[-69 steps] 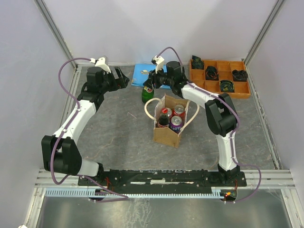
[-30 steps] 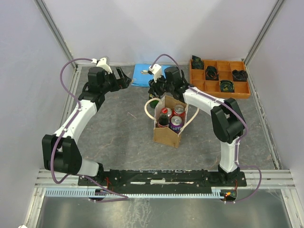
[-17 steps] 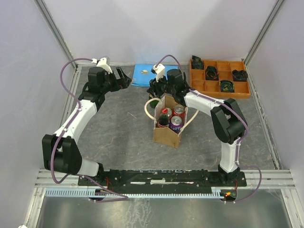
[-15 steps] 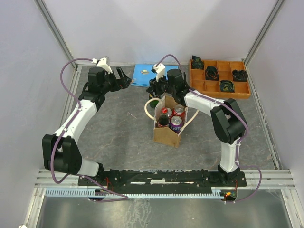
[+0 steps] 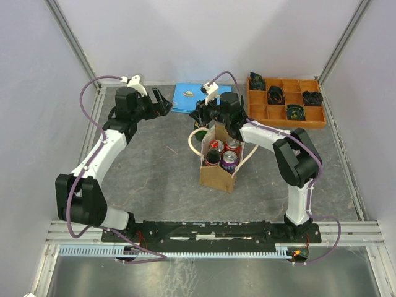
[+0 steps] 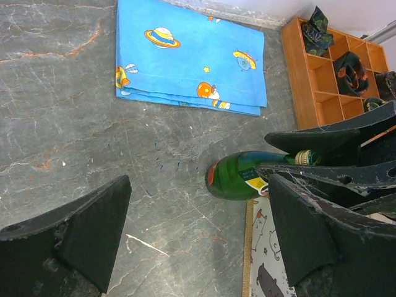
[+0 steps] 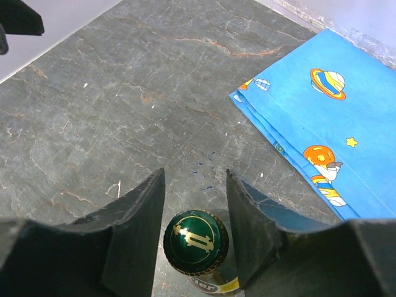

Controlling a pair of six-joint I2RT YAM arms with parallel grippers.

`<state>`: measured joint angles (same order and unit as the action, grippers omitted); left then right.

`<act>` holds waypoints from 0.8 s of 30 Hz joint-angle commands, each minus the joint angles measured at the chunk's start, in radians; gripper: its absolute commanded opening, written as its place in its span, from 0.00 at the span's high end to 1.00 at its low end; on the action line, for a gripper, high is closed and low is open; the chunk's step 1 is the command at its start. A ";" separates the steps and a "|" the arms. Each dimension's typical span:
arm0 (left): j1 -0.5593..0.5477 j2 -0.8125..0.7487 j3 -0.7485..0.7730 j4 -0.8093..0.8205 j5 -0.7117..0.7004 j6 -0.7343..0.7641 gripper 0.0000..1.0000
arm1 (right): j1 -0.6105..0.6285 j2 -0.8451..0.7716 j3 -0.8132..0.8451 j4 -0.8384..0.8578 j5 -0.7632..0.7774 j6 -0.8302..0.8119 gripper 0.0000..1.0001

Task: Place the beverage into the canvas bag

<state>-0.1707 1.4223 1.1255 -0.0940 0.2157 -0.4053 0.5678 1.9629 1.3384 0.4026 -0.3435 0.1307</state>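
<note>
Where the right gripper (image 7: 195,178) points nearly level over the table (image 5: 154,161), item one sits between its fingers (image 7: 133,235): green bottle (image 7: 195,241), green cap with a gold emblem facing the wrist camera, label on the shoulder. The fingers are drawn in narrow, one against each side of the cap and neck, with no gap showing, so the gripper holds the bottle by the neck. Whether the bottle's base rests on the table cannot be told.

Item two: canvas bag (image 5: 218,173), tan-brown, upright, mouth open, two cream loop handles (image 5: 193,141). Position: just beside the right gripper, on the side toward the arm bases, its far rim close to the gripper. The bottle is outside it, just beyond that rim. Contents: a dark bottle with a red cap, and cans (image 5: 229,158), upright, tops silver, sides red and purple.

Item three: blue cloth (image 7: 322,117), folded, printed with planets and stars. Position: flat on the table beyond the right gripper's fingertips, near the bottle but apart from it.

Item four: orange tray (image 5: 272,114), compartmented, dark objects in several cells. Position: off to the right gripper's right, apart from the bag.

Item five: left gripper (image 6: 198,182), fingers spread wide, above the table. Position: to the left of the right gripper and apart from it, its opening turned toward the bottle. The right gripper's fingers show beyond the left gripper's right finger (image 6: 322,247).
</note>
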 commanded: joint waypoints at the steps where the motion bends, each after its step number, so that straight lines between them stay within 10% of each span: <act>1: -0.006 0.006 0.013 0.059 0.022 -0.041 0.03 | 0.000 0.011 -0.004 0.115 -0.014 0.040 0.51; 24: -0.011 0.019 0.013 0.067 0.030 -0.041 0.03 | 0.000 0.024 -0.038 0.036 0.029 0.008 0.46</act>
<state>-0.1772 1.4334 1.1255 -0.0750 0.2214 -0.4053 0.5671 1.9797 1.3121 0.4351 -0.3298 0.1577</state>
